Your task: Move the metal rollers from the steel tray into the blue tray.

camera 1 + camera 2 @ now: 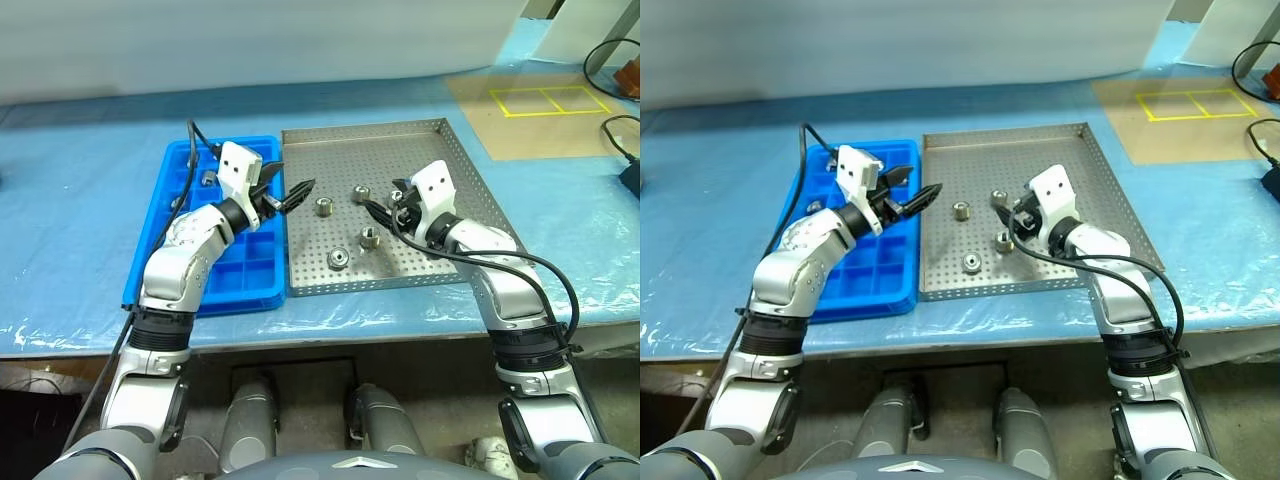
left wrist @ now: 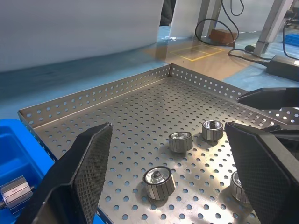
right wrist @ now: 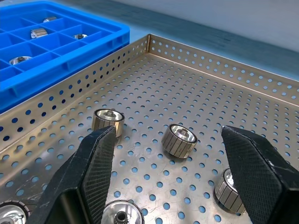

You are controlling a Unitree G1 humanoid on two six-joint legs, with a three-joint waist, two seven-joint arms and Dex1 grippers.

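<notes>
Light-blue plastic sheeting covers the bench, and on it the steel tray serves as the landmark. Touching its side nearest the robot's left arm lies the blue tray, long edge to long edge, which seems a sensible arrangement: a roller need only cross one low rim to reach a compartment. Some rollers already sit in compartments of the blue tray, one of them towards its far end.

Loose metal rollers remain on the steel tray's perforated floor, grouped in its middle and near half, well apart from its far rim. From above I count four clearly, while the right wrist view suggests one or two more tucked under the arm.

Left gripper hovers above the shared edge of the steel tray and blue tray, its fingers apart and empty, pointing in across the steel tray; the closest roller stands just beyond its tips. Right gripper hangs low over the steel tray's middle, fingers likewise spread wide with nothing between them, aimed towards the blue-tray side. One roller lies on the floor ahead, in line with the gap between its fingers, with another just in front of one fingertip. Both pincers look poised for a pick, not a drop.
</notes>
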